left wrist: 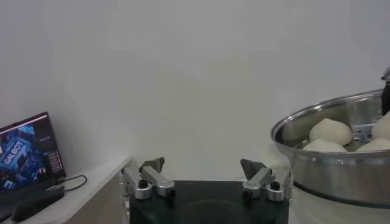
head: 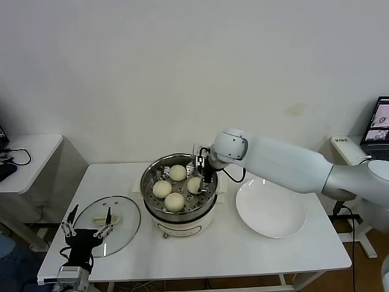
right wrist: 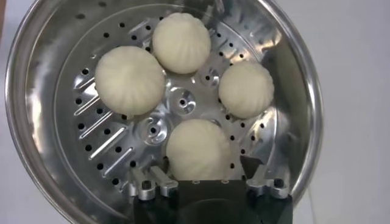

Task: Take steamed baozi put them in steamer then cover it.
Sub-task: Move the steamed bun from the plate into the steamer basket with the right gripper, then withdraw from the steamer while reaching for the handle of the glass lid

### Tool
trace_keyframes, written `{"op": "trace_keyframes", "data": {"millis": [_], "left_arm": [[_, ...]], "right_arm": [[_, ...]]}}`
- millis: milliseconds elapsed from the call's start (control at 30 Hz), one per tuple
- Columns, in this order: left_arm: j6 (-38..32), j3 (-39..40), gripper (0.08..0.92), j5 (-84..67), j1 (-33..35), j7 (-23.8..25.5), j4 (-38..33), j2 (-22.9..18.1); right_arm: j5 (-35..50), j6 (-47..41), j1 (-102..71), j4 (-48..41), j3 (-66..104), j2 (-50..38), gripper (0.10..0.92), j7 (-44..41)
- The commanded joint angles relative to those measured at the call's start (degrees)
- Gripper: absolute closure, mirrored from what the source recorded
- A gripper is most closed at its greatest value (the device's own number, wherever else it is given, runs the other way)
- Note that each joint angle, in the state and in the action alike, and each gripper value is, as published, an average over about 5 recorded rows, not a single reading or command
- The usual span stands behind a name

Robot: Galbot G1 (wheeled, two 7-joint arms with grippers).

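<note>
All four baozi (head: 175, 201) sat in the steamer (head: 152, 210), mid-table. The right gripper (head: 206, 177) hung open above the 3 o'clock bun, probably just freed. The cover (head: 124, 219) waited at 9 o'clock beside the open left gripper (head: 87, 230).

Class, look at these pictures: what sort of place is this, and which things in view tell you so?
Probably a lab or office set up for a cooking trial: a plain white table with a steamer, a bare wall, and side desks carrying a laptop and cables.

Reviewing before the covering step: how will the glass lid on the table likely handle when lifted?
The cover looks rigid, probably breakable glass. Its oblong handle seems the only secure hold; the smooth dome looks slippery. Lying flat beside the steamer, it shouldn't roll.
</note>
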Motion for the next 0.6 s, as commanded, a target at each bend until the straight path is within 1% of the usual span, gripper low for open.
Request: {"op": "trace_keyframes", "data": {"millis": [33, 133, 233, 300, 400, 500, 600], "left_arm": [[0.28, 0.22, 0.177, 0.0, -0.14, 0.05, -0.31, 0.07], [0.46, 0.43, 0.177, -0.04, -0.2, 0.07, -0.46, 0.04], [0.51, 0.53, 0.177, -0.01, -0.05, 0.09, -0.68, 0.08], [0.5, 0.51, 0.177, 0.02, 0.04, 0.11, -0.87, 0.12], [0.43, 0.46, 0.177, 0.11, 0.1, 0.13, -1.01, 0.08], [0.14, 0.44, 0.177, 0.25, 0.18, 0.22, -0.77, 0.05], [-0.4, 0.48, 0.177, 0.49, 0.16, 0.29, -0.01, -0.02]], "right_arm": [[2.23, 0.07, 1.89, 5.21, 4.09, -4.55, 0.205, -0.58], [3.8, -0.03, 2.0, 9.05, 6.89, -7.83, 0.203, 0.95], [6.08, 0.6, 0.92, 13.68, 9.83, -11.31, 0.202, 5.29], [8.14, 1.23, -1.33, 17.01, 12.44, -13.82, 0.202, 11.38], [10.34, 3.2, -8.48, 22.01, 18.92, -17.95, 0.203, 23.69], [9.79, 7.95, -19.34, 26.14, 27.95, -21.88, 0.202, 34.29], [7.45, 15.36, -31.39, 29.32, 37.91, -24.8, 0.202, 42.8]]}}
